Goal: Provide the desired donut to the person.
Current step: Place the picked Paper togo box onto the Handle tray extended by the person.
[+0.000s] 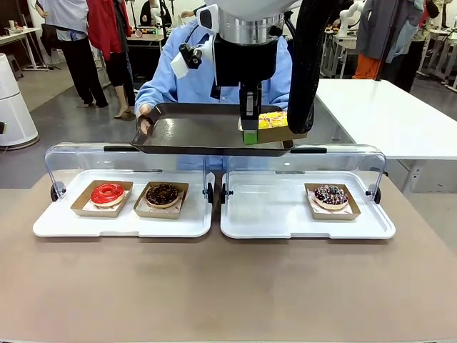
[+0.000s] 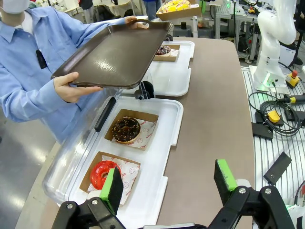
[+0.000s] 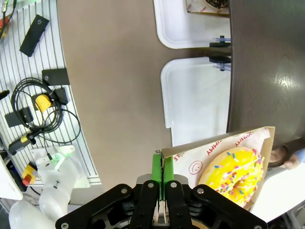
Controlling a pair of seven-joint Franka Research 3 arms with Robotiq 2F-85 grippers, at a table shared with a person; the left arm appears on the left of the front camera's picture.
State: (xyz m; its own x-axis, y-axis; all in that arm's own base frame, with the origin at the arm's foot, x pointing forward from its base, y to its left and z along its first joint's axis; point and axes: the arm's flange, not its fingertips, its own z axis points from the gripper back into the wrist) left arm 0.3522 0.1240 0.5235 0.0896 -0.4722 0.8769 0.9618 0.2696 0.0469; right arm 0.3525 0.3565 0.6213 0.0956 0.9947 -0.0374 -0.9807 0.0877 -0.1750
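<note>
The yellow sprinkled donut (image 3: 233,174) lies in its cardboard tray (image 3: 190,151), whose edge is pinched between the fully closed fingers of the right gripper (image 3: 159,164), so the icing is left untouched. Just beneath that gripper, a dark serving tray (image 1: 189,132) is held out level by the person (image 1: 175,78), presumably to receive it. The left gripper (image 2: 167,179) is seen wide open and empty, with the red donut (image 2: 101,172) below one finger.

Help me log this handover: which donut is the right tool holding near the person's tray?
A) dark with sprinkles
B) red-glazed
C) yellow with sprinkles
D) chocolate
C: the right tool grips the cardboard holder of the yellow sprinkled donut at the brown tray's edge.
</note>
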